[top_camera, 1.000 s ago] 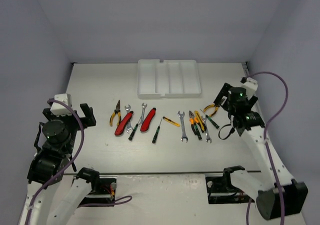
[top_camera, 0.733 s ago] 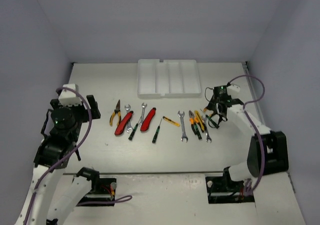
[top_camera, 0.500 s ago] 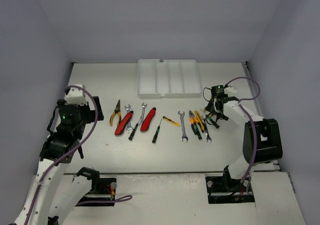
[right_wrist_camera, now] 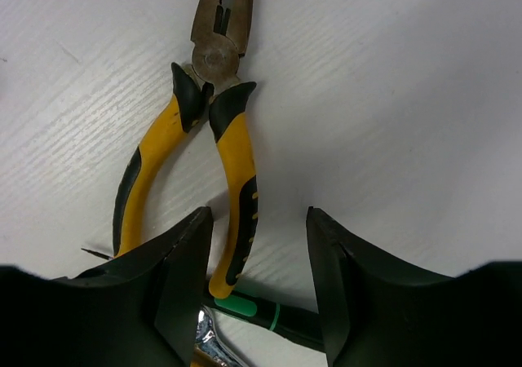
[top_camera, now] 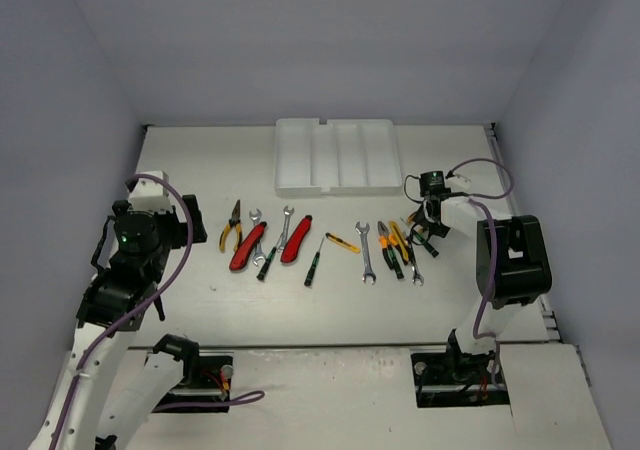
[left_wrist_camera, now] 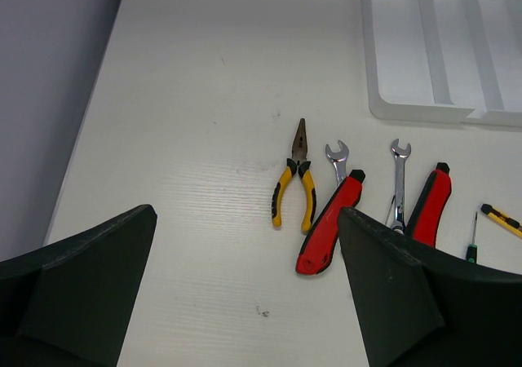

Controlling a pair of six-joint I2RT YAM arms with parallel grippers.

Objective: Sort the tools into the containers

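The tools lie in a row across the table. In the right wrist view, yellow-handled pliers (right_wrist_camera: 220, 122) lie flat, and my right gripper (right_wrist_camera: 258, 232) straddles the right handle. Its jaws are part-way closed: the left finger is close to the handle and a gap stays on the right. A black-green screwdriver (right_wrist_camera: 277, 311) crosses under the handle tip. From above, the right gripper (top_camera: 426, 220) covers these pliers. My left gripper (left_wrist_camera: 245, 220) hangs open above bare table, short of the needle-nose pliers (left_wrist_camera: 295, 179) and a red cutter (left_wrist_camera: 329, 232). The containers are the slots of the white tray (top_camera: 283, 160).
Between the arms lie a second red cutter (top_camera: 296, 240), silver wrenches (top_camera: 365, 253), a screwdriver (top_camera: 314, 262) and a small yellow-handled tool (top_camera: 343, 242). The tray sits at the back centre. Grey walls close in the table on three sides.
The right arm has folded in and dropped its gripper onto the pliers at the right end, and its jaws have narrowed. The left arm has barely moved.
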